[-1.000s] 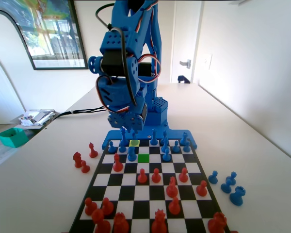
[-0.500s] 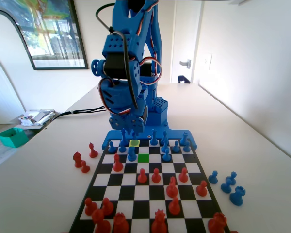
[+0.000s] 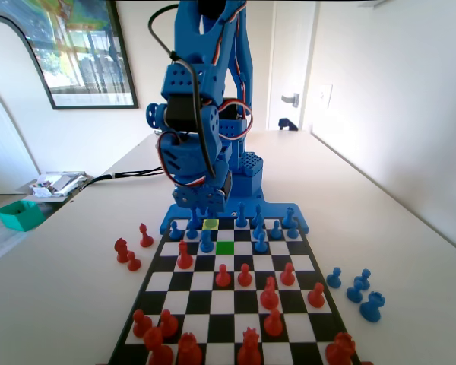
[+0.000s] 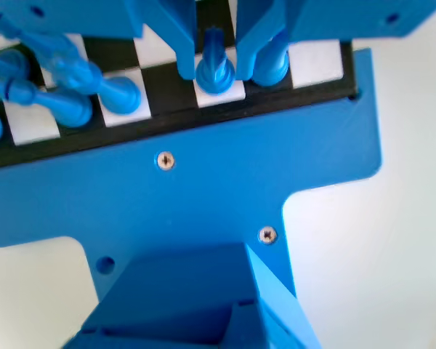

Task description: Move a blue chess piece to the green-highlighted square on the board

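Gripper (image 4: 216,64) jaws are set narrowly apart on either side of the blue chess piece (image 4: 216,67), which stands on a white square in the board's (image 3: 213,315) back row next to the arm; whether the jaws press it cannot be told. Compared with half a second earlier, the arm has been lowered further toward that row in the fixed view. Blue pawns (image 4: 120,93) crowd the neighbouring squares. The green-highlighted square (image 3: 225,247) lies free two rows out, well apart from the red pieces (image 3: 245,275).
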